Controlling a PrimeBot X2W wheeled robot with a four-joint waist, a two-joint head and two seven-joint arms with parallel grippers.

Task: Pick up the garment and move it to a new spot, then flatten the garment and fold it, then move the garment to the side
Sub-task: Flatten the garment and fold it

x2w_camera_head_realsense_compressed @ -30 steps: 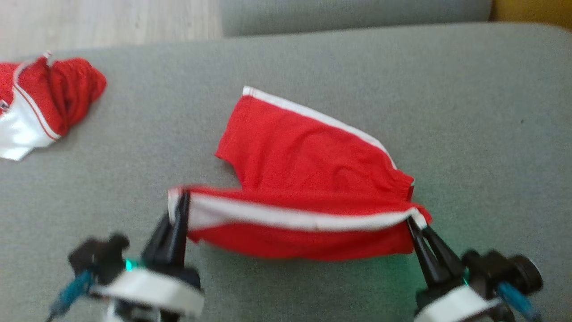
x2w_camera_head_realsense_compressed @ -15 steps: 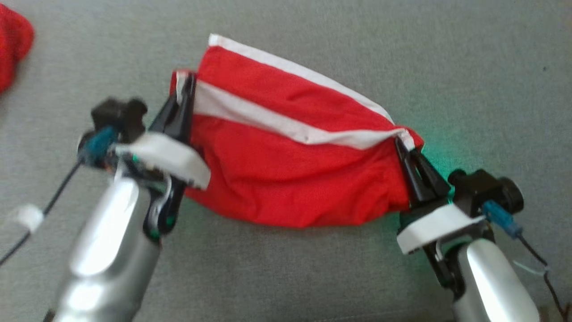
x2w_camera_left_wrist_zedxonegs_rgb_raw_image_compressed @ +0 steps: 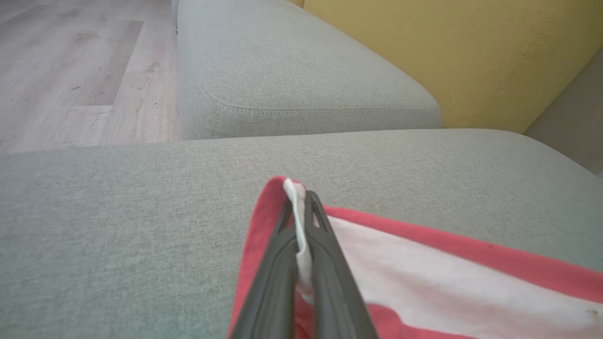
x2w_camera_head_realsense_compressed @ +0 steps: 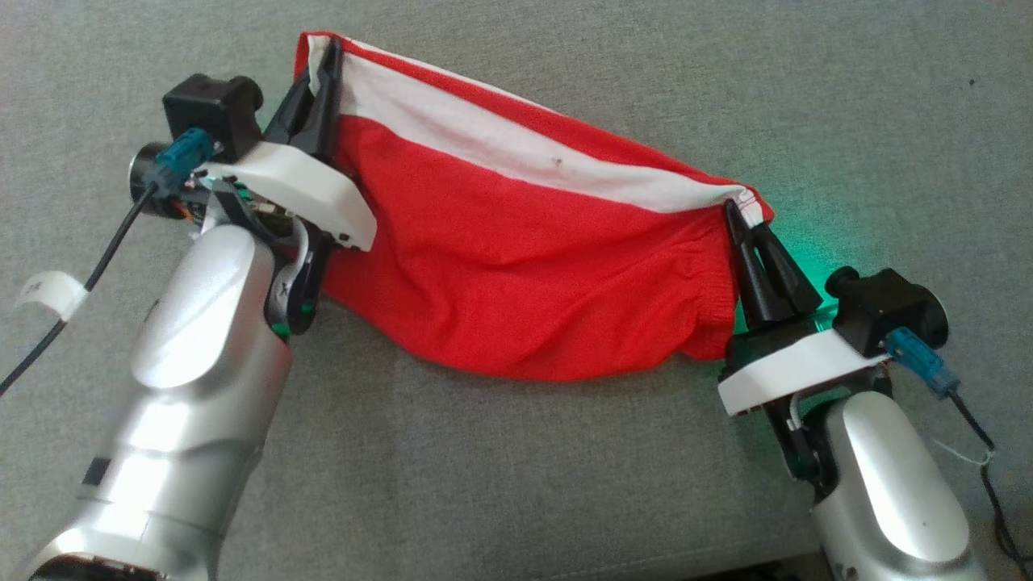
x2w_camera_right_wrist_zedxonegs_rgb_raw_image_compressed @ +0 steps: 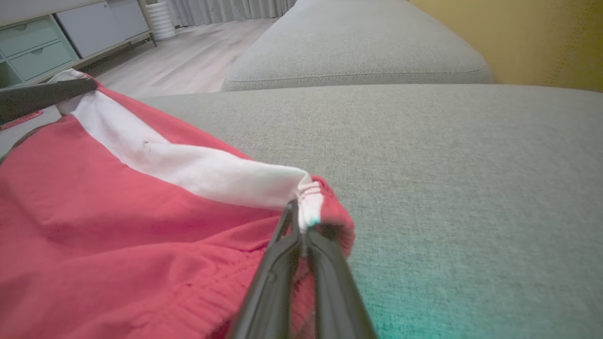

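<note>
The garment (x2w_camera_head_realsense_compressed: 516, 266) is a pair of red shorts with a white side stripe, folded over on the grey sofa cushion (x2w_camera_head_realsense_compressed: 516, 484). My left gripper (x2w_camera_head_realsense_compressed: 327, 52) is shut on its far left corner; the white edge shows pinched between the fingers (x2w_camera_left_wrist_zedxonegs_rgb_raw_image_compressed: 311, 263) in the left wrist view. My right gripper (x2w_camera_head_realsense_compressed: 736, 211) is shut on the waistband corner at the right, where the white stripe ends (x2w_camera_right_wrist_zedxonegs_rgb_raw_image_compressed: 308, 202). The stripe (x2w_camera_head_realsense_compressed: 516, 153) runs taut between the two grippers. Red cloth (x2w_camera_right_wrist_zedxonegs_rgb_raw_image_compressed: 118, 245) hangs slack below it.
Beyond lies a second grey cushion (x2w_camera_left_wrist_zedxonegs_rgb_raw_image_compressed: 292, 70), with a yellow backrest (x2w_camera_left_wrist_zedxonegs_rgb_raw_image_compressed: 452, 52) to its right and a wooden floor (x2w_camera_left_wrist_zedxonegs_rgb_raw_image_compressed: 80, 70) to the left. Cabinets (x2w_camera_right_wrist_zedxonegs_rgb_raw_image_compressed: 56, 37) stand far off. Bare cushion surrounds the shorts on all sides.
Both grippers carried the held edge down and away over the lower half of the shorts, folding them. The head camera tilted down, so the other red cloth at the left left the picture.
</note>
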